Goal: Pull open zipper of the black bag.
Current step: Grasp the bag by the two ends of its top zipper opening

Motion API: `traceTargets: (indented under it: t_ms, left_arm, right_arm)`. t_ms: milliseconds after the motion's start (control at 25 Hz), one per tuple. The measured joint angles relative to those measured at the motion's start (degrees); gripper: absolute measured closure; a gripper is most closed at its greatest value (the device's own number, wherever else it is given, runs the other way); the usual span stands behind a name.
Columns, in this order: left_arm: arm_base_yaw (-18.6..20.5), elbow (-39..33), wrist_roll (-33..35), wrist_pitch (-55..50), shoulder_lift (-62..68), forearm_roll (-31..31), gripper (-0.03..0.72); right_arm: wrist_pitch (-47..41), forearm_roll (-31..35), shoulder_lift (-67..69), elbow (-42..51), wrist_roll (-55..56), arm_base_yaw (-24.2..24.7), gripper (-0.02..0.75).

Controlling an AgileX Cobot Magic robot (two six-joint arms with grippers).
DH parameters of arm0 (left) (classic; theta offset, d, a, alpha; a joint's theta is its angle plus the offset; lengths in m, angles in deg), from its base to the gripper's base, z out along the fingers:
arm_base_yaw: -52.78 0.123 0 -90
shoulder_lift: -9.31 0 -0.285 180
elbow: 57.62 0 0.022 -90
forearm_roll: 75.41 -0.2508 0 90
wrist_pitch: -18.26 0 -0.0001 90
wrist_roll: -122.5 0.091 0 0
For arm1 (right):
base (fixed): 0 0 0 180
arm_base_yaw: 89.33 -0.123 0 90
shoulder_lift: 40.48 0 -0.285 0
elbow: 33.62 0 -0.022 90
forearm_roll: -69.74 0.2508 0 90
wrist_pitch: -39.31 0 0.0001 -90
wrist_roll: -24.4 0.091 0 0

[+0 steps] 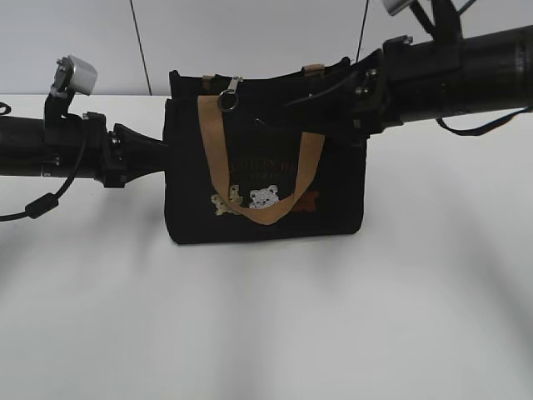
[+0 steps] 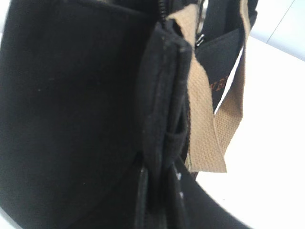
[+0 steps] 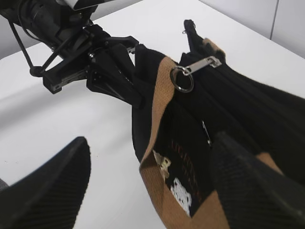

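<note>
Black bag (image 1: pixel 200 167) upright on white worktop (image 1: pixel 266 325), left hand (image 3: pixel 128 78) pinching bag's end, right hand (image 3: pixel 152 186) wide near zipper (image 3: pixel 190 71).

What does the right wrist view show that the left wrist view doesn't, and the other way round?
Only the right wrist view shows the zipper with its ring pull, the bear designs, the left gripper clamped on the bag's end, and the right gripper open, one finger on either side of the handle.

Only the left wrist view shows a close look at the bag's folded end seam.

Both show the black bag with its tan handle on the white table.
</note>
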Motion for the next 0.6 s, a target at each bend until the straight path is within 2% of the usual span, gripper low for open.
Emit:
traceTargets:
  t_ms: [320, 600]
  left_arm:
    - [0.0, 0.0, 0.0, -0.02, 0.0, 0.0, 0.64]
    - [0.0, 0.0, 0.0, -0.02, 0.0, 0.05, 0.64]
  right_arm:
    - [-0.37, 0.18, 11.73, -11.75, -0.02, -5.94, 0.144]
    - [0.65, 0.42, 18.7, -17.91, 2.3, -7.14, 0.144]
